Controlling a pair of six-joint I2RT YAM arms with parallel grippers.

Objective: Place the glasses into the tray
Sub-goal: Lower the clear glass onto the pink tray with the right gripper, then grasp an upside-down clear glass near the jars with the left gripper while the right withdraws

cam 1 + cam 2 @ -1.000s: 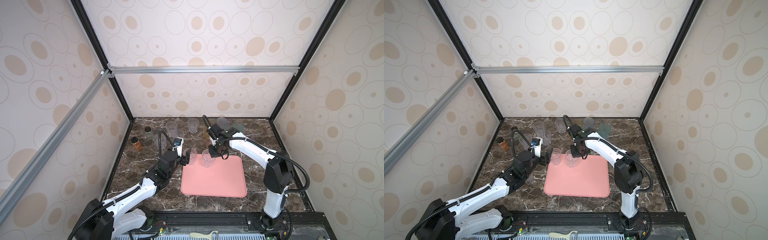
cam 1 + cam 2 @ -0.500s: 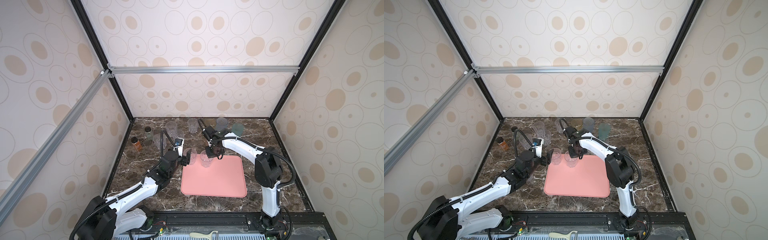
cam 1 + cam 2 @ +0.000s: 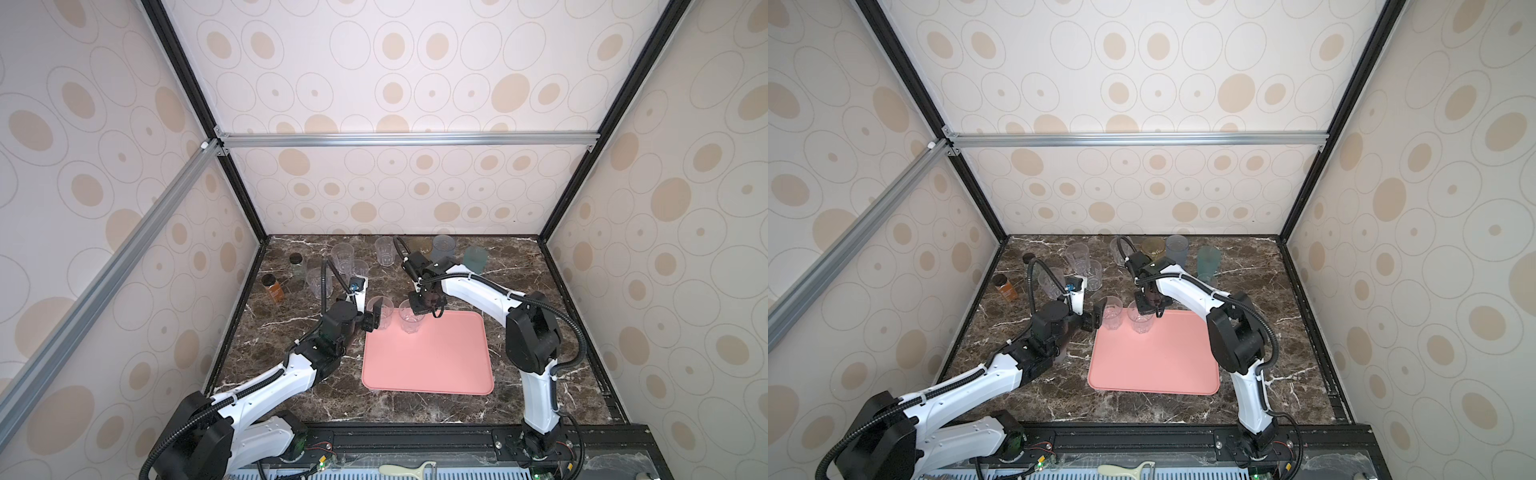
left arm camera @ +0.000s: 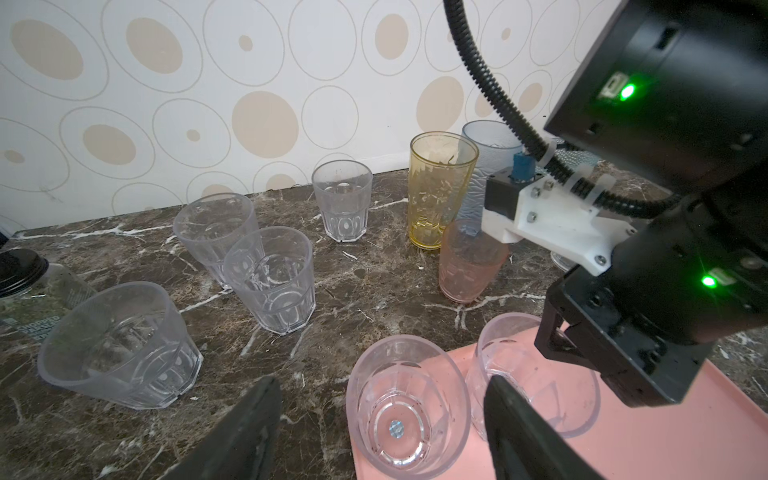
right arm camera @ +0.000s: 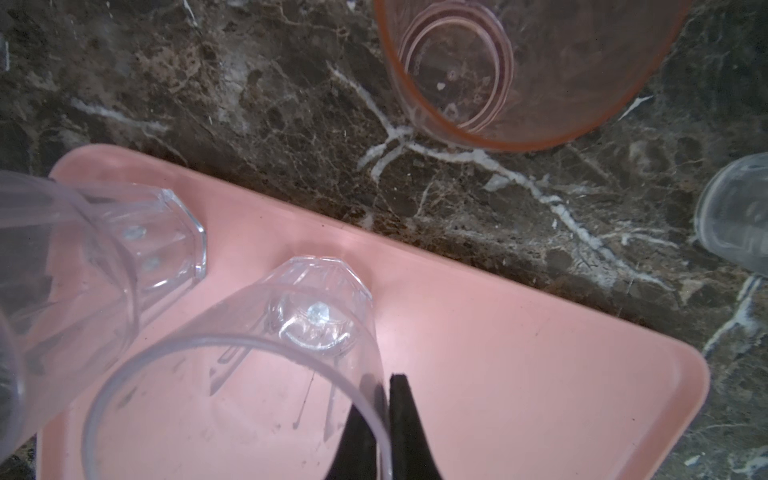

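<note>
From my seat, the near half of the tray (image 3: 428, 365) lies bare; all it carries is two empty glasses, upright and just beside each other along its far rim, toward the far left corner. The left clear glass (image 4: 409, 409) stands between the jaws of the left gripper (image 4: 380, 430); they are spread wide on either side of it, with a gap showing on one side, so nothing is gripped there. The right gripper (image 5: 380, 419) is clamped thin on the rim of the right clear glass (image 5: 232, 374), one finger inside the wall and one outside; its base looks down on the tray, though I cannot say for certain.

I judge this the set-down step, early in the task. Next I would want the right jaws parted and lifted straight up, and the left arm drawn back along its own line; a sideways brush could topple either glass.

Beyond the tray, on the tabletop (image 3: 270, 332), stand the pink glass (image 4: 471, 266) and several clear glasses (image 4: 270, 282), all empty; farther back are the amber glass (image 4: 440, 191), the blue-grey glass (image 4: 486, 166) and the teal glass (image 3: 475, 259). Two black-capped bottles (image 3: 274, 286) stand at the far left.
</note>
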